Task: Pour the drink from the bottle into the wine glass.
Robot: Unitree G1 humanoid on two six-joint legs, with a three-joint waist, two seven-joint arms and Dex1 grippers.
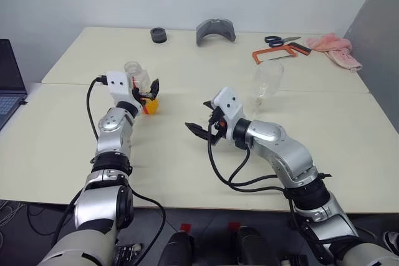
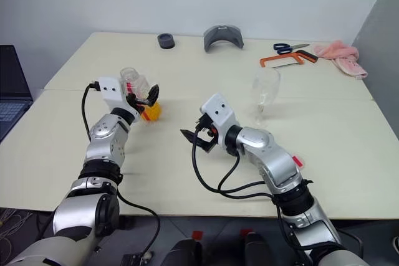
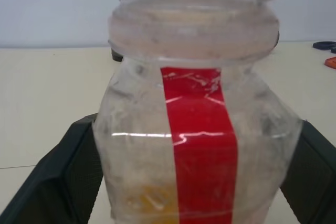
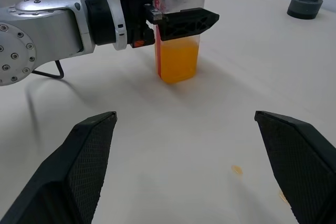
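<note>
The bottle [image 1: 142, 85] stands upright on the cream table [image 1: 187, 172], left of centre. It is clear plastic with a red label strip [image 3: 202, 145] and an open threaded neck with no cap. The drink [image 4: 177, 61], orange, fills its lower part. My left gripper [image 1: 147, 91] is open, with one finger on either side of the bottle's body; I cannot tell if they touch it. The wine glass [image 1: 267, 82] stands clear and empty to the right, behind my right arm. My right gripper [image 1: 202, 128] hovers open over mid-table, pointing towards the bottle with nothing between its fingers.
A laptop [image 1: 9, 82] sits at the left edge. Along the far side lie a black ring [image 1: 159, 35], a grey curved part [image 1: 216, 30], scissors [image 1: 282, 40], an orange-handled tool [image 1: 277, 53] and a pink cloth [image 1: 336, 49]. Small orange drops [image 4: 237, 169] mark the tabletop.
</note>
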